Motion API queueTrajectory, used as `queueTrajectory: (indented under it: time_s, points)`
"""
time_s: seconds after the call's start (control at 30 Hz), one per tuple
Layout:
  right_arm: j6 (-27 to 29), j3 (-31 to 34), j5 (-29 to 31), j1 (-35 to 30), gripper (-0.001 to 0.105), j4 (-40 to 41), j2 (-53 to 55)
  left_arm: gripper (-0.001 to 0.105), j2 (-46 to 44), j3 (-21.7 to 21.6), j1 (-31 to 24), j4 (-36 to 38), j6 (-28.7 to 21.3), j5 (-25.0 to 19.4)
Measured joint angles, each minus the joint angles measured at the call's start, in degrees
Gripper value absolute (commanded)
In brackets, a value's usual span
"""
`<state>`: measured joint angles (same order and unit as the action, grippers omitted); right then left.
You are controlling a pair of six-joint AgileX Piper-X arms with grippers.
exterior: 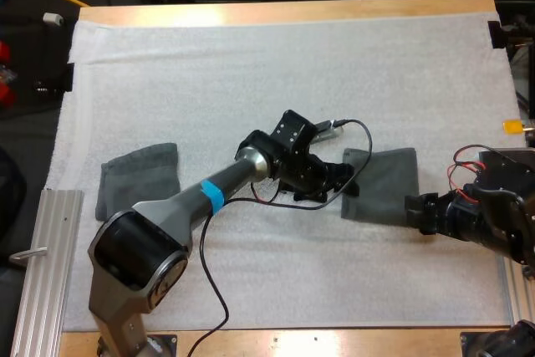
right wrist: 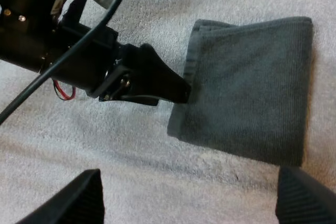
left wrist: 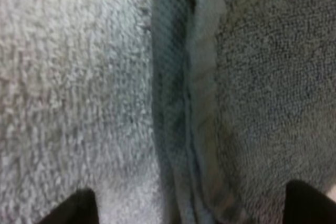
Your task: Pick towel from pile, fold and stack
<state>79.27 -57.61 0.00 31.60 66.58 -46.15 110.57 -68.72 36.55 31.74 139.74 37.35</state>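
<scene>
Grey-green folded towel sits between the grippers: left gripper, jaws spread, straddles its hem; right gripper, jaws spread, high above the mat.

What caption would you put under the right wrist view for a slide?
Left gripper at the edge of the folded grey-green towel on the white mat, right gripper open short of it.

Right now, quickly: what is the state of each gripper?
Left gripper: open, over the edge of the towel.
Right gripper: open, holding nothing.
</scene>
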Motion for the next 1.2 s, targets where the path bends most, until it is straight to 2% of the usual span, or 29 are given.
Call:
queueTrajectory:
  time_s: [0.13, 0.43, 0.7, 0.9, 1.2]
  points:
    - [0.1, 0.0, 0.0, 0.0, 0.065, 0.0, 0.0, 0.071, 0.5, -0.9, 0.2, 0.9, 0.3, -0.2]
    - [0.1, 0.0, 0.0, 0.0, 0.065, 0.0, 0.0, 0.071, 0.8, -1.7, 0.5, 0.4, 2.9, 4.1]
    - [0.1, 0.0, 0.0, 0.0, 0.065, 0.0, 0.0, 0.071, 2.1, -3.2, 3.4, -3.7, 8.5, 3.7]
    - [0.1, 0.0, 0.0, 0.0, 0.065, 0.0, 0.8, 0.070, 2.8, -3.9, 3.5, -3.0, 9.1, 3.4]
    - [0.1, 0.0, 0.0, 0.0, 0.065, 0.0, 2.3, 0.062, 2.8, -4.0, 3.5, -3.0, 9.9, 2.9]
